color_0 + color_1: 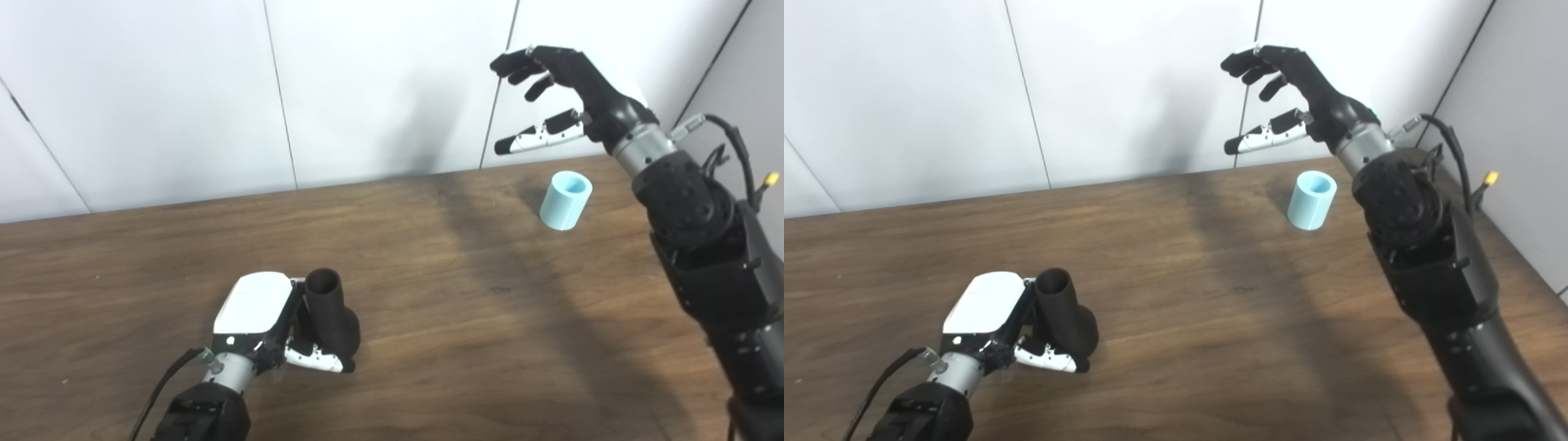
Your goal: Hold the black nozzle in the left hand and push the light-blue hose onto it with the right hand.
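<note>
Left hand (263, 318) grips the black nozzle (331, 318), standing upright on a dark wood-grain table (459, 306); right hand (563, 92) hovers with fingers spread, holding nothing.
The light-blue hose (565, 200) stands near the table's far edge below the right hand, before white wall panels (367, 92). No legible markings; the nozzle's base appears to touch the tabletop.

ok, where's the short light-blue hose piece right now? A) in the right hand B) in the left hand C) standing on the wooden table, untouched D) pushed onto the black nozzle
C: the short light-blue hose piece stands on the wooden table, below the open right hand, which holds nothing.
</note>
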